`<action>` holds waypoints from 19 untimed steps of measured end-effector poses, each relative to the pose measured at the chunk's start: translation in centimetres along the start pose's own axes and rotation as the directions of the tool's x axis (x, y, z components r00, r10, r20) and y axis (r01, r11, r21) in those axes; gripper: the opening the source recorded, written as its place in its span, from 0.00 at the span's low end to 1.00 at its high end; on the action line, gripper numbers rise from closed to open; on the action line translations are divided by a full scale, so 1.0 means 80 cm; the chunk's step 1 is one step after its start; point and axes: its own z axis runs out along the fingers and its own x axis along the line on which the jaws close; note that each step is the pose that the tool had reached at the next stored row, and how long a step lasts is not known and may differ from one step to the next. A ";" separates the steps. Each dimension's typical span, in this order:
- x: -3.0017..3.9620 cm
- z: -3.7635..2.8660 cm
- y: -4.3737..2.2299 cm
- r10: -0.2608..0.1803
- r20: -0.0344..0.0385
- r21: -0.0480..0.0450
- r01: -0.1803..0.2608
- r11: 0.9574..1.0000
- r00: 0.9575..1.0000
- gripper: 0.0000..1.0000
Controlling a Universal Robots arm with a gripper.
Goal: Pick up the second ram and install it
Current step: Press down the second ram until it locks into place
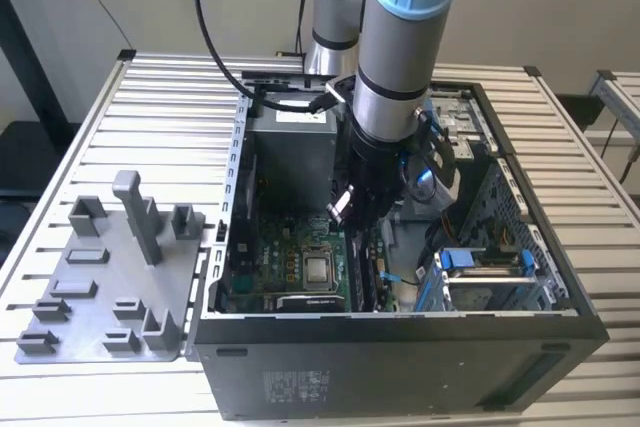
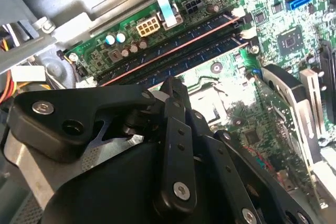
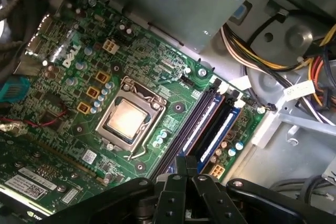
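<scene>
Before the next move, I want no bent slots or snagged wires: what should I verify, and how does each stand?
1. Gripper above the memory slots, inside the case: ok.
2. Fingers shut, tips together: ok.
3. Second ram seated in a slot: cannot tell.
4. Slot end latches closed: cannot tell.
5. Power cables clear of the slots: ok.

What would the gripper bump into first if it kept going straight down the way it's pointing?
Probably the RAM slots on the motherboard. The gripper points down into the open case, right above those long slots beside the processor. How far is left can't be told.
</scene>
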 end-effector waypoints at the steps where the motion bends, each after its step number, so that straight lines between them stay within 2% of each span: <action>1: 0.0000 0.0001 0.0000 -0.012 0.000 0.000 0.012 1.000 1.000 0.11; 6: 0.0000 0.0014 0.0002 -0.064 -0.001 -0.001 0.064 0.998 0.998 0.11; 12: 0.0000 0.0035 0.0003 -0.113 -0.001 -0.001 0.113 0.994 0.994 0.11; 16: 0.0001 0.0045 0.0003 -0.148 -0.002 -0.001 0.148 0.989 0.989 0.11; 19: 0.0001 0.0048 0.0003 -0.184 -0.002 -0.002 0.184 0.983 0.983 0.11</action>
